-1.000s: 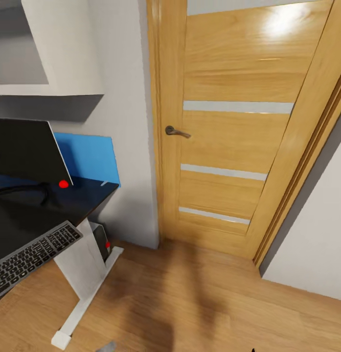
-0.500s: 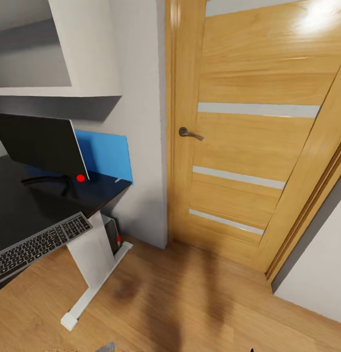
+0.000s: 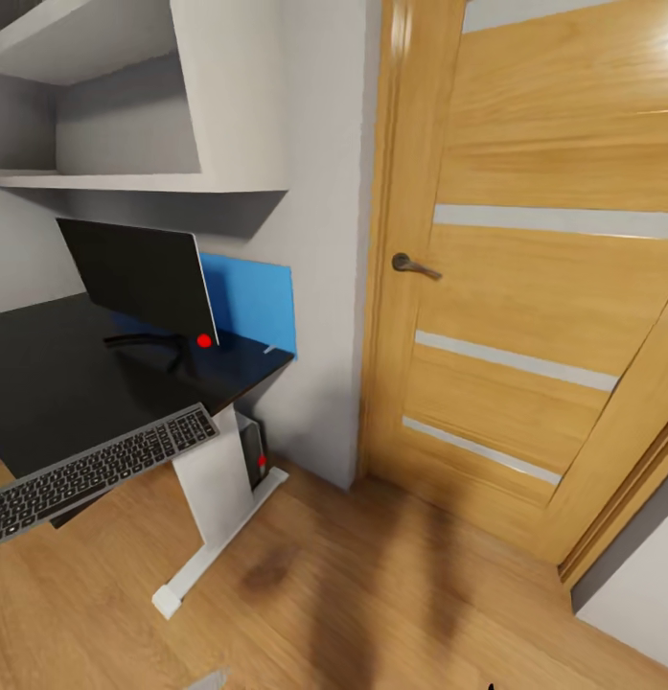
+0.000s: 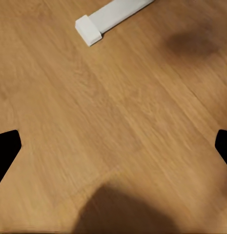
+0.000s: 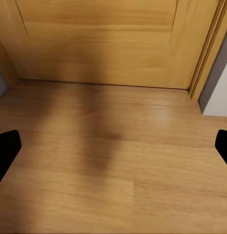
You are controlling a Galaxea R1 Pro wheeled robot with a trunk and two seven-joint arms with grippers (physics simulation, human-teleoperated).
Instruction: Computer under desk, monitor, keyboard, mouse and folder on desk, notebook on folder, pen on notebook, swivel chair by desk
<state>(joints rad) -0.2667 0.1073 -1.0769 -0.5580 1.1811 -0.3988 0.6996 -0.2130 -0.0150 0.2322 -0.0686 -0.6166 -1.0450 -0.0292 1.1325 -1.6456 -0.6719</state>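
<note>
The glossy black desk stands at the left of the head view. On it the black monitor rests on its slim stand, in front of a blue rear panel. The dark grey keyboard lies along the desk's front edge, partly overhanging it. Under the desk, behind the white leg, the computer shows its dark front with a small red mark. My left gripper is open above bare wooden floor near the desk's white foot. My right gripper is open over the floor in front of the door.
A wooden door with a dark lever handle takes up the right side. White wall shelves hang above the desk. The desk's white leg and foot reach out over the wooden floor.
The head view has swung to the left, so desk, monitor, keyboard and door all sit further right in the picture. The things themselves have not moved.
</note>
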